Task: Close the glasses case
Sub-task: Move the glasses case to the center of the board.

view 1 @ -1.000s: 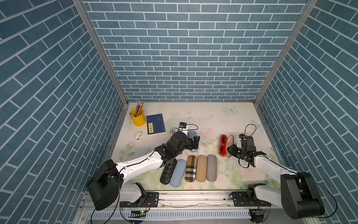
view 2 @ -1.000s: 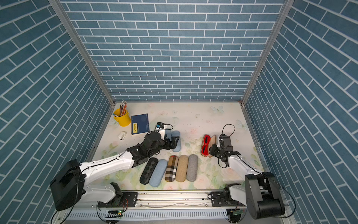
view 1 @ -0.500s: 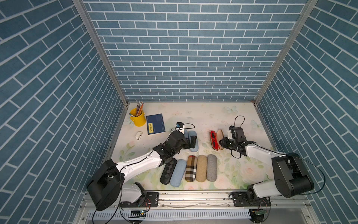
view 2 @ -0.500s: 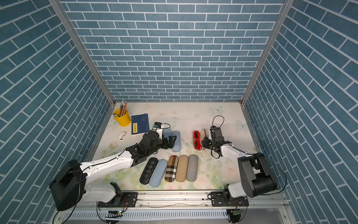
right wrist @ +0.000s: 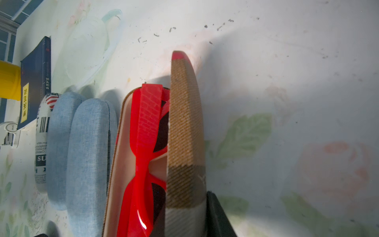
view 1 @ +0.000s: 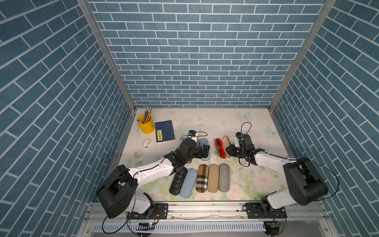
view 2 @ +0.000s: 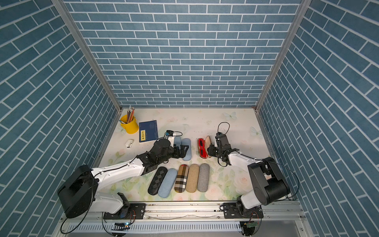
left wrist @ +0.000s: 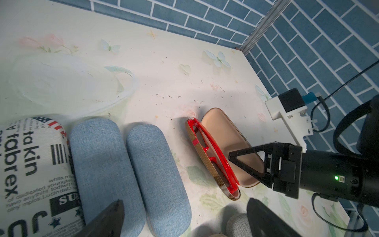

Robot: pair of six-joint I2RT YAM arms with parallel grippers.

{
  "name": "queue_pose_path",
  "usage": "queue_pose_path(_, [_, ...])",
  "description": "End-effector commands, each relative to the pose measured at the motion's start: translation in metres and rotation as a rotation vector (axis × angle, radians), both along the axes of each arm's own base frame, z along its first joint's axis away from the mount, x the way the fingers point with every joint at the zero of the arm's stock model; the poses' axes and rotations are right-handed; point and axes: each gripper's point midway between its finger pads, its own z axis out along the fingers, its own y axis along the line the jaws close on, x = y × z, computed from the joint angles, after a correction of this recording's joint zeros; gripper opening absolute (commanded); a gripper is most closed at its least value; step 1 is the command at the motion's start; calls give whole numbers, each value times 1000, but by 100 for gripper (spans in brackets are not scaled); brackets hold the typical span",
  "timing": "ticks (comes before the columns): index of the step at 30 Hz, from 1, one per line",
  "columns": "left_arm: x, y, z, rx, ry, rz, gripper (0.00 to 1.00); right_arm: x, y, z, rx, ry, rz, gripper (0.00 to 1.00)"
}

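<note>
Plaid glasses case (left wrist: 223, 135) sits open right of mid-table, red sunglasses (view 1: 219, 146) inside, lid (view 1: 226, 141) up. The right gripper (view 1: 228, 152) reaches in low, jaws pinched narrow on the lid. The left gripper (view 1: 204, 152) is spread wide.

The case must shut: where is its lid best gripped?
Likely the lid by its free long edge near one end, from the right arm's side: it stands almost upright beside the glasses, thin enough to pinch. The right gripper holds it so.

We see the right gripper (view 1: 230, 151) at the raised lid of the glasses case (view 1: 226, 141), with red sunglasses (view 1: 219, 146) inside.
</note>
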Motion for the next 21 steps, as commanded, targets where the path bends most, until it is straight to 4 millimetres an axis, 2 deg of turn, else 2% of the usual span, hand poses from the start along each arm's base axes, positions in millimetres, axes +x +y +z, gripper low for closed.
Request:
queue_pose_path(1, [3, -11, 4, -37, 7, -22, 99, 14, 13, 16, 48, -50, -36, 25])
queue_pose_path(10, [3, -27, -4, -55, 48, -55, 98, 10, 24, 22, 77, -67, -23, 32])
queue_pose_path(21, [-3, -49, -17, -54, 135, -64, 97, 2, 26, 52, 131, -107, 2, 47])
